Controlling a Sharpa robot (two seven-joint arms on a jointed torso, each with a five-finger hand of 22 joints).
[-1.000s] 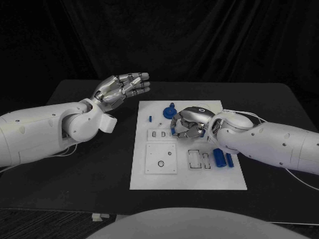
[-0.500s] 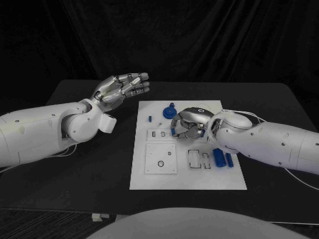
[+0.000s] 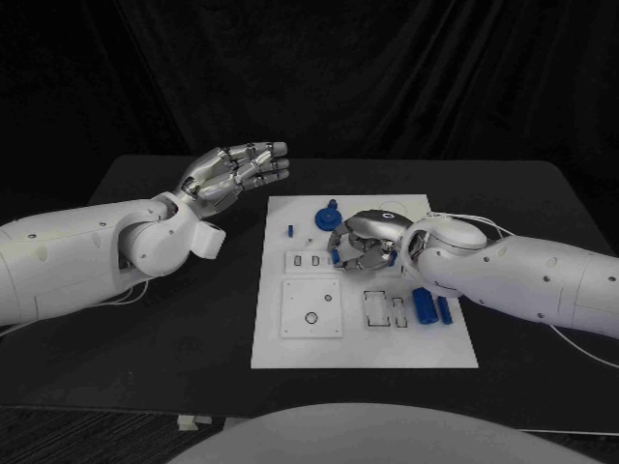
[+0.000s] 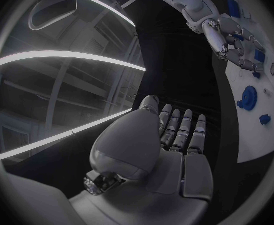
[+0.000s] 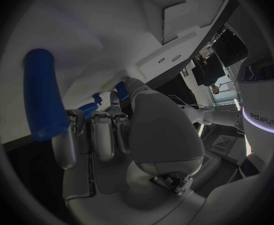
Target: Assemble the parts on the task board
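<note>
The white task board [image 3: 299, 340] lies mid-table. My right hand [image 3: 367, 239] is low over its middle, fingers curled down and pinching a small blue part [image 3: 338, 256]; the part [image 5: 91, 109] shows between the fingertips, and the hand [image 4: 233, 37] hovers above the board. A blue cylinder [image 5: 40, 95] stands close beside that hand. A round blue part [image 3: 328, 215] and a small blue peg [image 3: 290, 230] sit at the board's far end. Two blue cylinders [image 3: 424, 304] lie near the right edge. My left hand [image 3: 237, 172] is raised left of the board, open and holding nothing.
Slots and a raised white square plate [image 3: 312, 307] occupy the board's near half. Black table [image 3: 184, 338] surrounds the board on both sides. My right forearm [image 3: 533, 275] crosses above the board's right edge.
My right hand has stayed over the board's middle, fingers still curled on the blue part. The left hand has not moved.
</note>
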